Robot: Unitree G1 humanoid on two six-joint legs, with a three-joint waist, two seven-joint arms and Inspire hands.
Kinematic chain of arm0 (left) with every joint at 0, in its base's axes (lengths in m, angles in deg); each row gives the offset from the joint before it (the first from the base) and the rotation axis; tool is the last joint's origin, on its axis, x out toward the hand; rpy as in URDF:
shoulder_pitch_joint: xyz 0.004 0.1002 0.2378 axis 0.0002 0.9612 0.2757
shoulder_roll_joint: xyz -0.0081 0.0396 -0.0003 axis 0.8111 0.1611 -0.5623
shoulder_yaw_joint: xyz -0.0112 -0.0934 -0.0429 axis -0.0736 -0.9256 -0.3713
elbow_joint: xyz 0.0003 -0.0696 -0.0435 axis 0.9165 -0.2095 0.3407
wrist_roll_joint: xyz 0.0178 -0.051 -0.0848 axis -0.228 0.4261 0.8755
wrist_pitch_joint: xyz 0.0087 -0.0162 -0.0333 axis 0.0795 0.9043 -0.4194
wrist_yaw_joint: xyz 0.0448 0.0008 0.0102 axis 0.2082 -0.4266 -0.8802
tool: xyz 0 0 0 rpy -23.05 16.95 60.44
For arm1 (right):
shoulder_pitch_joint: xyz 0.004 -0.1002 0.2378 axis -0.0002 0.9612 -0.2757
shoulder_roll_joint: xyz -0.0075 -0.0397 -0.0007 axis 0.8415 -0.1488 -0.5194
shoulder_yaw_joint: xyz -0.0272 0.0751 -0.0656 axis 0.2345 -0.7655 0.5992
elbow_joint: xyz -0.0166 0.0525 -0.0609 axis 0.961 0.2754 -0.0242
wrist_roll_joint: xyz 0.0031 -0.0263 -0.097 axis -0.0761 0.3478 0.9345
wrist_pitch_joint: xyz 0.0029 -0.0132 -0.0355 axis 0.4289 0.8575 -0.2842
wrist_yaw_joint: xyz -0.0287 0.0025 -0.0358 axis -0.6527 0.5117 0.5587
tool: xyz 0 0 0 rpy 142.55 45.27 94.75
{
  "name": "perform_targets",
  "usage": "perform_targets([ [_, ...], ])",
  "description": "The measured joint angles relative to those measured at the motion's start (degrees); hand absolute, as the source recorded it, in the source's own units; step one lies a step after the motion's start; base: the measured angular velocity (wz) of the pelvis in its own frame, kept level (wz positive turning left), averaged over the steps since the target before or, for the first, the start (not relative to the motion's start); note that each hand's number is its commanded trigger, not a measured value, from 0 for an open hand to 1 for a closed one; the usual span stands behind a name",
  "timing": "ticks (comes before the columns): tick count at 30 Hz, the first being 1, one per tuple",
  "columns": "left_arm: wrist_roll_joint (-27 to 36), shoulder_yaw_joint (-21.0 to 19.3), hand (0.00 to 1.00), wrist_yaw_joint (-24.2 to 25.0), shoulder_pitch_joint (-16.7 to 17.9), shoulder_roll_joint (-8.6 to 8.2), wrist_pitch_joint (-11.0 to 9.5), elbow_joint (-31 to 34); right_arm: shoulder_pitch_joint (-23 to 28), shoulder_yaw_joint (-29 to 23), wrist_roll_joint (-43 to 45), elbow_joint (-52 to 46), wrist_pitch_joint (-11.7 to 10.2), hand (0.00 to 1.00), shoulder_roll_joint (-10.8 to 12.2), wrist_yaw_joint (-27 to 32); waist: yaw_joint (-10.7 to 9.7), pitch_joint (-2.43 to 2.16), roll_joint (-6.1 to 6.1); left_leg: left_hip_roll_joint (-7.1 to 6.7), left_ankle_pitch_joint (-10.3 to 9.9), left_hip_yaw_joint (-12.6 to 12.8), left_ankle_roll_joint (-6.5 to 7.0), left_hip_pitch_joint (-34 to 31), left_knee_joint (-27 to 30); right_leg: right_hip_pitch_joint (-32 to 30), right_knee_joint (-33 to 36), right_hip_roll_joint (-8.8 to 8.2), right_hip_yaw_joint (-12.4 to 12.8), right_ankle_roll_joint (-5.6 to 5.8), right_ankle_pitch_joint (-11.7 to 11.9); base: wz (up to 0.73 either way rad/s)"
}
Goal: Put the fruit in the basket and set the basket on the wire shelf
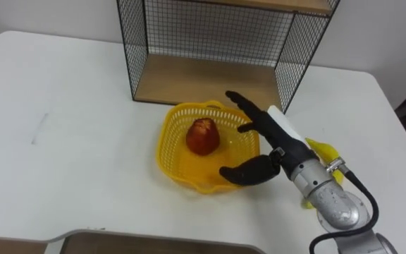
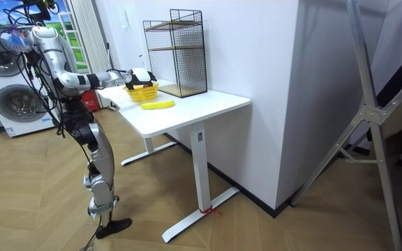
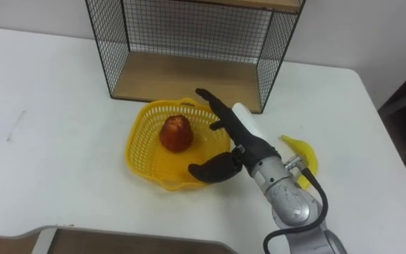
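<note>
Right hand (image 1: 273, 137) is open: fingers straight and pointing toward the shelf, thumb spread out toward the robot. It sits over the right side of the yellow basket (image 1: 169, 152), fingers above the far right rim and thumb at the near rim. Cannot tell if it touches the rim.

1 red fruit (image 1: 202, 136) lies inside the basket, near the middle, just left of the fingers and not held. 1 banana (image 1: 323, 149) lies on the white table (image 1: 69, 106) outside the basket, right of the forearm and partly hidden by it.

Wire shelf (image 1: 210, 28) stands at the back of the table just behind the basket, and its wooden bottom board (image 1: 196, 81) is bare.

Room view: robot stands upright on the wood floor at the table's long front side, right arm stretched out to the basket, washing machine (image 2: 19, 104) behind it.
</note>
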Motion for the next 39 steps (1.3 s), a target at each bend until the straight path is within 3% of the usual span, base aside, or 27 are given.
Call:
perform_targets([
  [10, 0.05, 0.02, 0.00, 0.04, 0.64, 0.00, 0.00, 0.05, 0.01, -0.28, -0.91, 0.00, 0.01, 0.00, 0.01, -0.01, -0.31, -0.05, 0.43, 0.00, 0.00, 0.03, 0.00, 0.11, 0.01, 0.11, 0.03, -0.02, 0.00, 0.00, 0.00, 0.00],
  [14, 0.07, 0.00, 0.00, -0.23, 1.28, -0.01, -0.01, 0.06, -0.03, -1.06, -8.44, -0.06, 0.01, 0.00, 0.01, -0.02, -0.87, -0.18, 0.90, 0.00, 0.00, 0.00, 0.00, 0.28, 0.09, 0.23, 0.04, -0.08, -0.04, 0.00, 0.00, 0.00],
  [17, -0.01, -0.37, 0.00, -0.80, 1.48, -0.10, -0.08, -0.09, -0.06, -4.65, -15.73, -0.90, -0.01, 0.00, 0.51, 0.33, -1.69, -0.25, 1.11, -0.04, 0.00, -0.08, 0.00, 0.28, 0.17, 0.23, 0.05, -0.12, -0.09, 0.00, 0.00, 0.00],
  [19, -0.01, -2.34, 0.00, -1.29, 1.54, -0.55, -0.12, -0.19, -0.08, -9.12, -19.68, -1.73, -0.39, 0.00, 0.56, 2.10, -1.96, -0.27, 1.16, -0.04, 0.00, 0.00, 0.00, 0.20, 0.09, 0.16, 0.04, -0.13, -0.07, 0.00, 0.00, 0.00],
  [24, 0.39, -2.36, 0.00, -2.53, 2.80, -0.61, -0.54, -0.18, -0.07, -14.71, -25.70, -4.49, -0.95, 0.00, 0.53, 8.05, -3.21, -0.34, 1.43, -0.02, 0.00, 0.12, 0.00, 0.19, 0.02, 0.11, 0.03, -0.09, 0.02, 0.00, 0.00, 0.00],
  [27, 0.36, -2.45, 0.00, -3.89, 3.70, -0.74, -0.71, -0.41, -0.06, -16.85, -27.95, -4.73, -2.33, 0.00, 0.54, 10.75, -4.37, -0.42, 1.47, -0.02, 0.00, 0.14, 0.00, 0.31, 0.00, 0.23, 0.05, -0.08, 0.03, 0.00, 0.00, 0.00],
  [33, 0.02, -3.15, 0.00, -4.04, 4.65, -0.74, -1.14, -1.31, 0.23, -20.87, -28.77, -4.76, -2.59, 0.00, 0.52, 16.78, -5.28, -0.49, 1.51, -0.01, 0.00, 0.51, 0.00, 0.99, -0.27, 0.46, 0.13, -0.06, 0.42, 0.00, 0.00, -0.03],
  [39, 0.45, -3.58, 0.00, -4.56, 4.35, -0.58, -1.01, -1.32, 0.59, -20.60, -28.84, -0.30, -2.98, 0.00, 0.17, 20.56, -6.17, -0.43, 0.99, 0.00, 0.01, 1.20, 0.00, 1.23, -0.35, 0.40, 0.12, -0.04, 1.08, 0.00, 0.00, -0.06],
])
